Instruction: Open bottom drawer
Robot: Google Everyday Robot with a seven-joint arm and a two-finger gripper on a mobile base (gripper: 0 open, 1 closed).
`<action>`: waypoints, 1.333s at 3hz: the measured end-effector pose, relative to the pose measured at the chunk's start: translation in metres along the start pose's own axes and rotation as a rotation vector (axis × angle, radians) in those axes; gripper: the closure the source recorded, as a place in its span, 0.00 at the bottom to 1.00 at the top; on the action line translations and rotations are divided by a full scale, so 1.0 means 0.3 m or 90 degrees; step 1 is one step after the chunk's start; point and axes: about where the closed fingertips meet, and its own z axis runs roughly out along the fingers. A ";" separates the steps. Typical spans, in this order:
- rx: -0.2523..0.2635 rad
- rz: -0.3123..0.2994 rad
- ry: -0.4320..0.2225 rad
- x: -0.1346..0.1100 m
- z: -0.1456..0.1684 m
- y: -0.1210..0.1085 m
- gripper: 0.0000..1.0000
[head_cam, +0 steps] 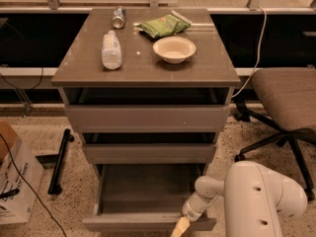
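Observation:
The bottom drawer (148, 223) of the grey-brown cabinet is pulled well out toward me, showing its plain grey floor (148, 186). Its low front strip runs along the bottom of the view. My gripper (180, 227) hangs from the white arm (261, 201) at the right part of that front strip, over its top edge, with a yellowish fingertip pointing down. The middle drawer front (148, 153) and the taller top drawer front (147, 117) sit above it, each standing a little out from the cabinet.
On the cabinet top (217, 73) lie a plastic bottle (111, 49), a can (119, 17), a green chip bag (163, 24) and a white bowl (174, 49). An office chair (286, 102) stands to the right. A cardboard box (15, 181) and a black bar (59, 159) are on the floor at left.

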 end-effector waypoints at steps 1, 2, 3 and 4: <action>-0.003 -0.005 0.009 0.003 0.014 0.016 0.00; 0.018 0.010 0.011 0.032 0.019 0.061 0.00; 0.023 0.012 0.009 0.039 0.015 0.069 0.23; 0.038 0.018 0.000 0.071 0.004 0.095 0.09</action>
